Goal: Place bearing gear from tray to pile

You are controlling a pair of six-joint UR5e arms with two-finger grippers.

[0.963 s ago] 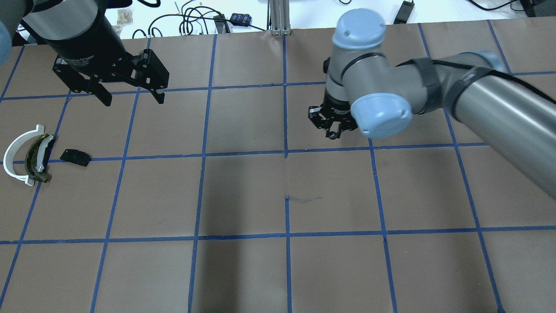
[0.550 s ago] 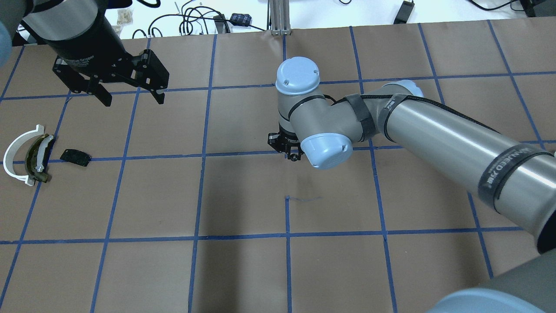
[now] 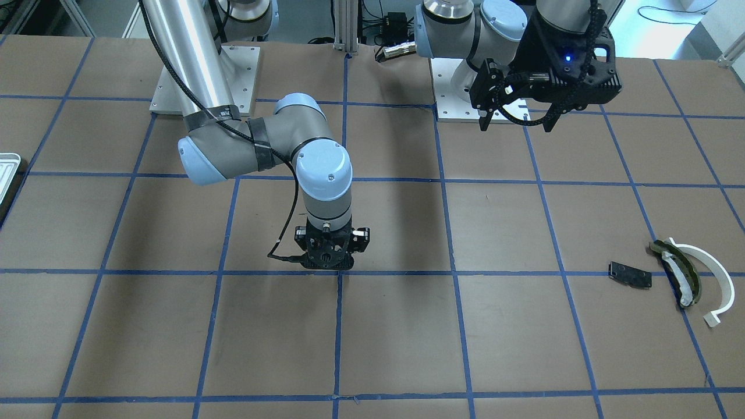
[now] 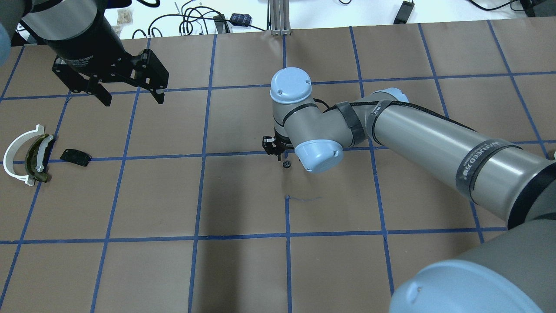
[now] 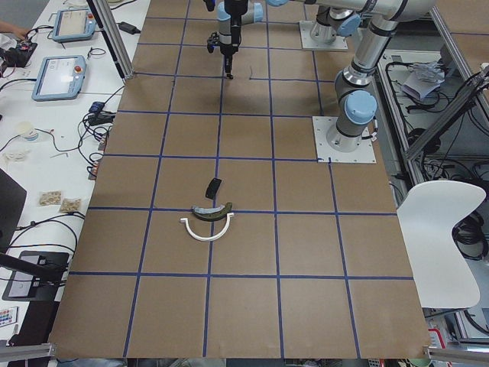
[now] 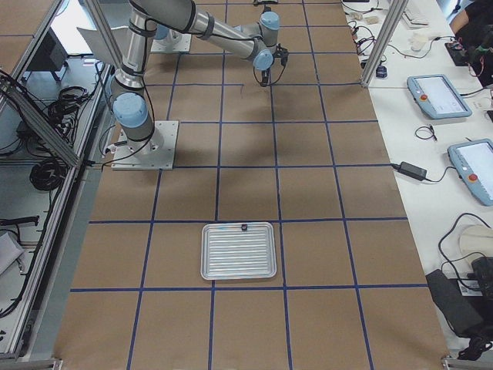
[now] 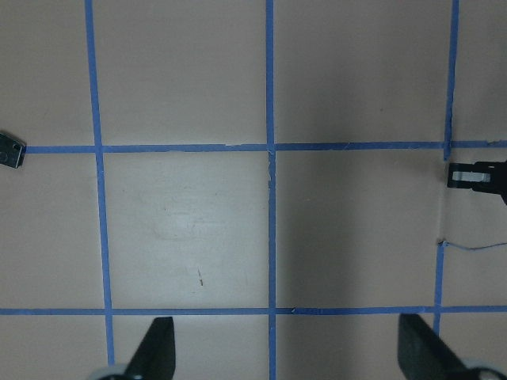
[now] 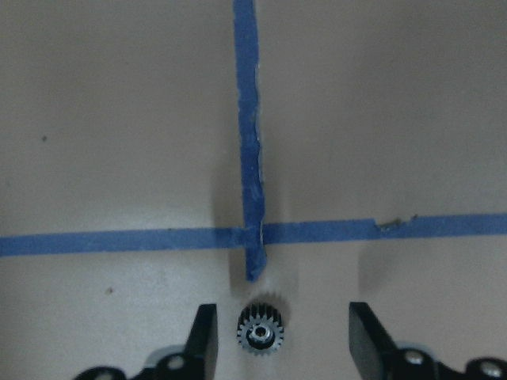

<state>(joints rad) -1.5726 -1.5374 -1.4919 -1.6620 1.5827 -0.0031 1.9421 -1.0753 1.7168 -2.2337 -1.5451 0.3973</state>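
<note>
Bearing gear (image 8: 260, 331): a small, dark, round thing with teeth. It lies flat on the brown surface (image 4: 243, 269), hole up, near the middle and just past the end of a blue tape line.
Right claw (image 8: 283, 339): spread wide, with one finger on each side of the gear. Neither finger touches it. It holds nothing.
Left claw (image 4: 130, 93): spread too and holds nothing. It hangs above the surface, well apart from the gear.
Pile (image 4: 30, 156): a white arc, an olive-and-white curved piece and a flat black plate, close together, far over on the robot's left.
Tray (image 6: 239, 250): far over on the robot's right, so the gear lies between the tray and the pile.
Way to go: from the gear, the pile is off toward the robot's left – a long way across the surface.
Long axis: none. The gear is round, so it looks the same from every side.
Nearer arm: the right claw is right over the gear, but the left claw is nearer the pile.
Guess: the gear is about halfway there – the left arm looks better placed to carry it on.
</note>
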